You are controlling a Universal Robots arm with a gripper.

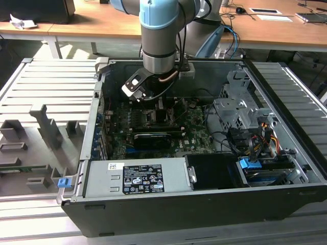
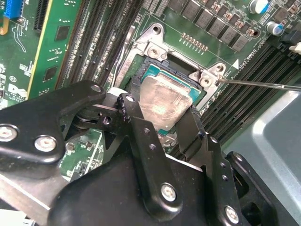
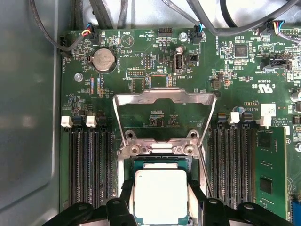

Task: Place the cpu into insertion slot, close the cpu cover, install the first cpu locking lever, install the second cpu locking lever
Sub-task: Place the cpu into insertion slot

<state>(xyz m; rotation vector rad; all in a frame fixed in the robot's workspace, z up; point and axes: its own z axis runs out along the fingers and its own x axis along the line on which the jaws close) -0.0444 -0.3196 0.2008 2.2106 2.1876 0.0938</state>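
The cpu (image 3: 161, 190) (image 2: 164, 101), silvery-topped, lies flat in the insertion slot (image 3: 160, 162) (image 2: 157, 70) on the green board. My gripper (image 3: 161, 200) (image 2: 162, 120) is low over it, and its black fingers (image 3: 126, 197) press against two opposite edges of the chip, shut on it. Beyond the socket, the cpu cover (image 3: 164, 97) stands flipped up, with bare board showing through its cut-out. A thin wire locking lever (image 2: 263, 84) (image 3: 203, 165) sticks out unlatched beside the socket. In the exterior view the arm's wrist (image 1: 158, 46) reaches down into the open computer case.
Black memory slots (image 3: 89, 165) flank the socket on both sides, and a green memory module (image 3: 270, 174) sits in one. A coin battery (image 3: 104, 60) and cables (image 3: 207, 19) lie beyond the cover. A power supply (image 1: 135, 178), a drive cage (image 1: 240, 112) and the grey case wall (image 3: 28, 117) hem the board in.
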